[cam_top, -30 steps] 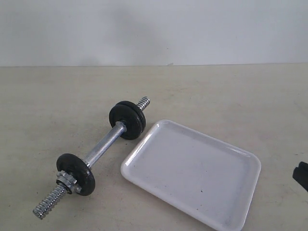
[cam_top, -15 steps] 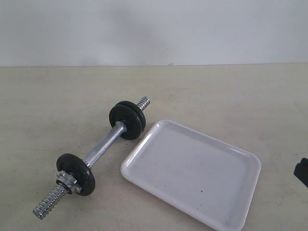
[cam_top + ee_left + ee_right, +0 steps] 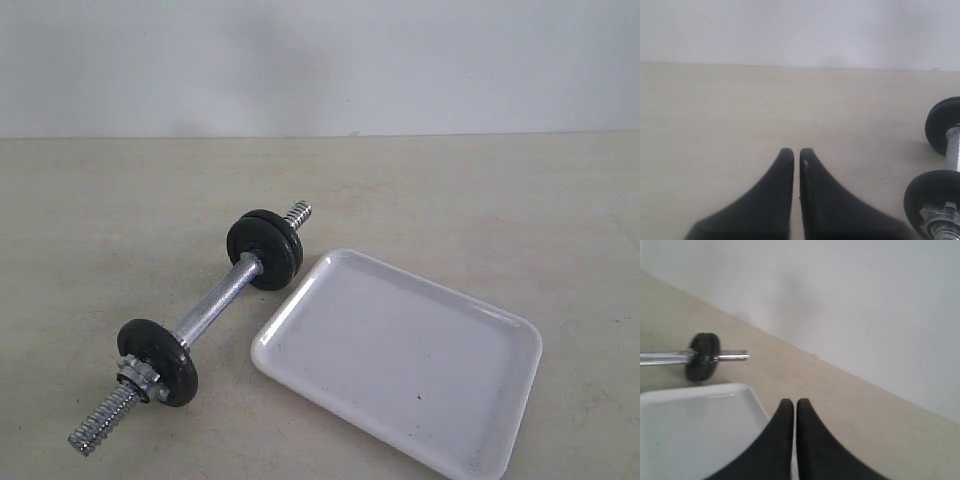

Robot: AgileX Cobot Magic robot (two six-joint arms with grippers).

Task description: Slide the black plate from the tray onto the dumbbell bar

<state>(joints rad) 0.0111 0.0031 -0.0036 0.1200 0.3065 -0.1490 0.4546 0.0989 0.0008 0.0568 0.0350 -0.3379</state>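
Note:
The dumbbell bar (image 3: 215,305) lies on the table left of the white tray (image 3: 400,350). Its far end carries two black plates (image 3: 265,250) pressed together. Its near end carries one black disc (image 3: 158,361) behind a silver star nut (image 3: 137,373). No disc lies in the tray. Neither gripper shows in the exterior view. In the left wrist view my left gripper (image 3: 796,151) is shut on nothing above bare table, with the bar's discs (image 3: 930,197) off to one side. My right gripper (image 3: 793,402) is shut and empty, over the tray's (image 3: 690,425) corner, with the bar's far disc (image 3: 702,356) beyond.
A pale wall (image 3: 320,60) closes the back of the beige table (image 3: 480,200). The tray sits at an angle near the front edge, close to the bar's far discs.
The black tip of my right gripper, seen at the right edge of the exterior view, has drawn back out of the frame. Bar, discs and tray have not moved.

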